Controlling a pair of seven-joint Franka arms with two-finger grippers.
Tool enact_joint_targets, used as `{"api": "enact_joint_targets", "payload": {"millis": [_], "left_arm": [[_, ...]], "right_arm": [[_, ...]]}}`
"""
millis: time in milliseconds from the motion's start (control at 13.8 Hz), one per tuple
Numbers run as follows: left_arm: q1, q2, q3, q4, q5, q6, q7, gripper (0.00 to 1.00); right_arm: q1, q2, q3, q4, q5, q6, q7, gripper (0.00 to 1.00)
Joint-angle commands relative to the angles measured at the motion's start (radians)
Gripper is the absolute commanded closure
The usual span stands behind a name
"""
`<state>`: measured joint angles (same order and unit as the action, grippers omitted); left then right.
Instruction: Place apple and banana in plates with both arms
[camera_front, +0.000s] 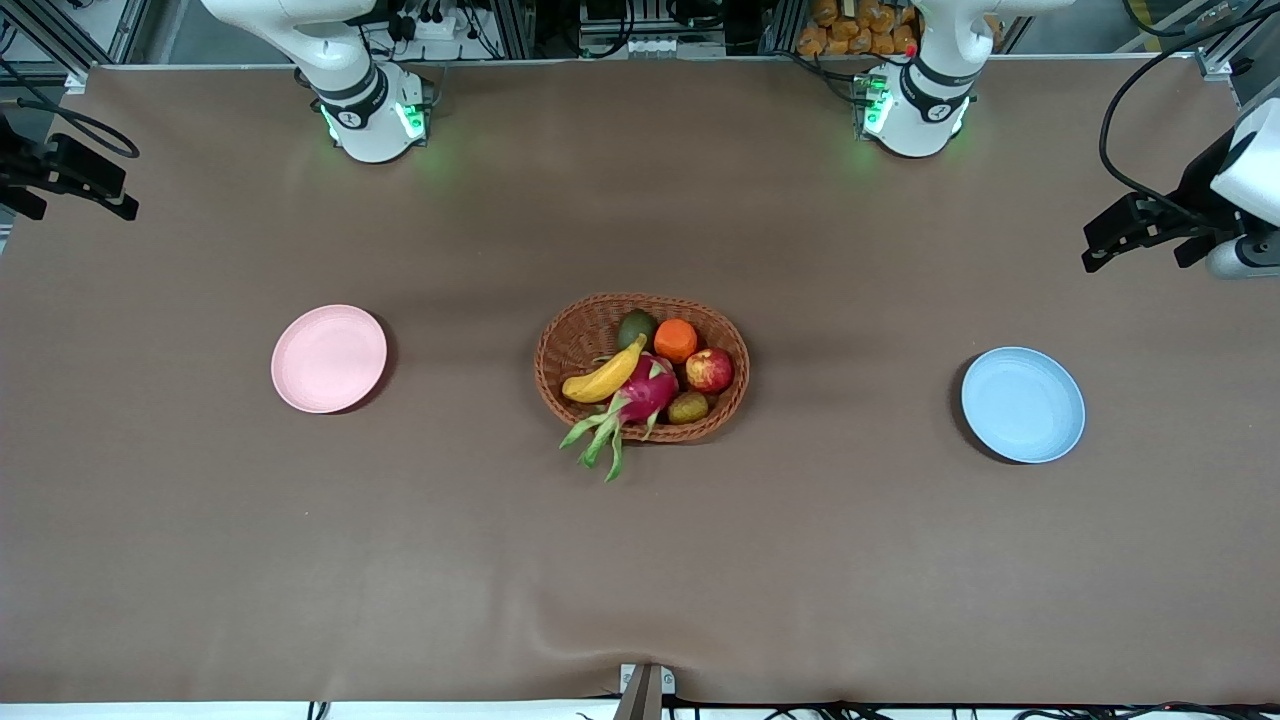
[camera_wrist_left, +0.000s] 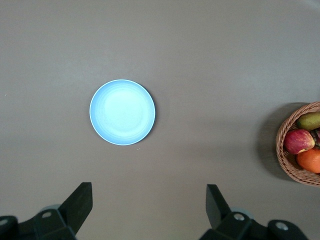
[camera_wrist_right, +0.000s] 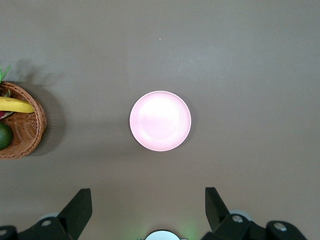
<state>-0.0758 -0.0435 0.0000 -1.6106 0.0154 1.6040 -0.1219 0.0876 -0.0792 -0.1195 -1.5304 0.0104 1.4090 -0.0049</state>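
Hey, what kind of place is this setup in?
Likely a robotics lab: two arms bolted at the edge of a brown-covered table, metal framing and cables along it, and staged props, a fruit basket between a pink plate and a blue plate.

Light is even and fairly soft across the brown table cloth (camera_front: 200, 560), coming from overhead. The wicker basket (camera_front: 571, 345) throws a faint, diffuse shadow to either side, and in the left wrist view a darker smudge of shadow lies on the cloth beside it. The pink plate (camera_front: 328, 358) and blue plate (camera_front: 1022, 404) each carry a thin dark crescent of shadow along one rim. Both plates look slightly washed out at their centres in the wrist views. Green base lights tint the cloth around the bases. Focus is sharp throughout.
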Motion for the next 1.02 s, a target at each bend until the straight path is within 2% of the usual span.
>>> {"api": "enact_joint_targets", "payload": {"millis": [0, 944], "left_arm": [[-0.001, 0.014, -0.003, 0.028, -0.002, -0.015, -0.007, 0.00], [-0.007, 0.056, -0.014, 0.003, -0.018, -0.016, -0.004, 0.00]], "right_arm": [[-0.006, -0.024, 0.009, -0.024, 0.000, 0.004, -0.009, 0.00], [-0.005, -0.024, 0.009, -0.025, 0.006, 0.005, -0.007, 0.00]]}}
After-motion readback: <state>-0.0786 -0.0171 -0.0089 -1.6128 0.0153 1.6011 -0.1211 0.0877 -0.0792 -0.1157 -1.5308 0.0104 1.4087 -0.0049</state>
